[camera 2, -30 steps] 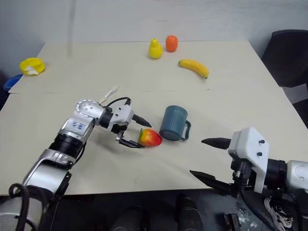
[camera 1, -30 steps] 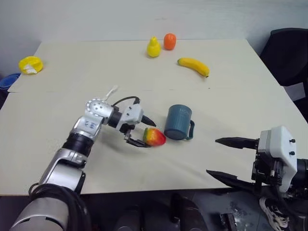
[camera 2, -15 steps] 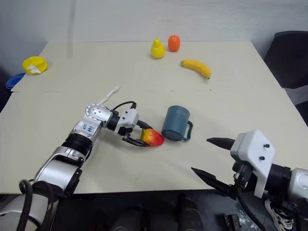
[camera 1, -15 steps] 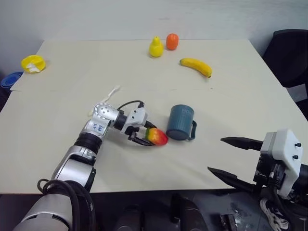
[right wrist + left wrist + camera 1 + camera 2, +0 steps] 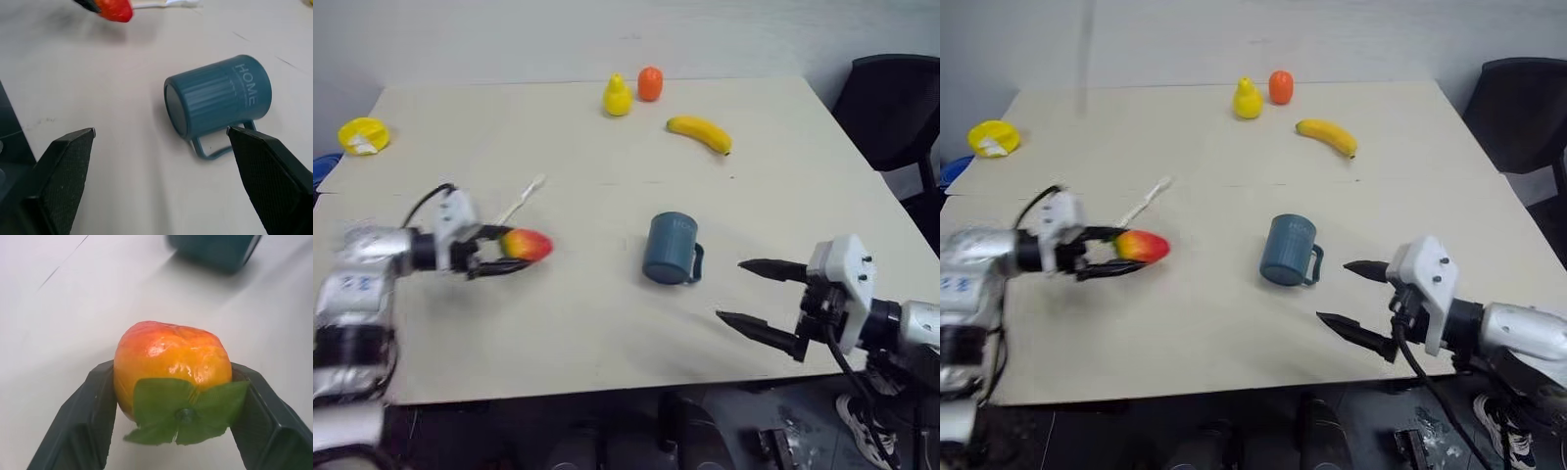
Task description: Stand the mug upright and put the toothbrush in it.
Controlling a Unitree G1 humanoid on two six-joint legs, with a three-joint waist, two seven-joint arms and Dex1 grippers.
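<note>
Pale and matte, the worktop (image 5: 607, 323) fills most of the head views, with a grey wall behind it and a black chair at its far right.

Nearest, at the right front edge, the right gripper (image 5: 756, 295) hangs with its two black fingers spread wide and nothing between them, pointing toward the middle of the worktop. At the left, the left gripper (image 5: 492, 250) is clamped on a red-and-orange toy fruit (image 5: 527, 245), a peach or mango with a green leaf collar; the left wrist view shows a finger pressed to each side of it. It appears to be held just above the surface, well to the left of the mug.

The mug (image 5: 668, 249) lies on its side near the middle, handle toward the right gripper; the right wrist view shows its flat base facing that camera. Beyond the held fruit the toothbrush (image 5: 522, 198) lies flat, angled away.

Farther back are a banana (image 5: 699, 132), a yellow pear (image 5: 617, 97) and an orange fruit (image 5: 649, 84) side by side, and a yellow piece (image 5: 362, 135) at the far left edge.

The step in hand looks like clearing the fruit away from the mug; the mug is not yet upright. Next, the open right gripper would need to close in on the mug's body or rim and tip it onto its base without rolling it.
</note>
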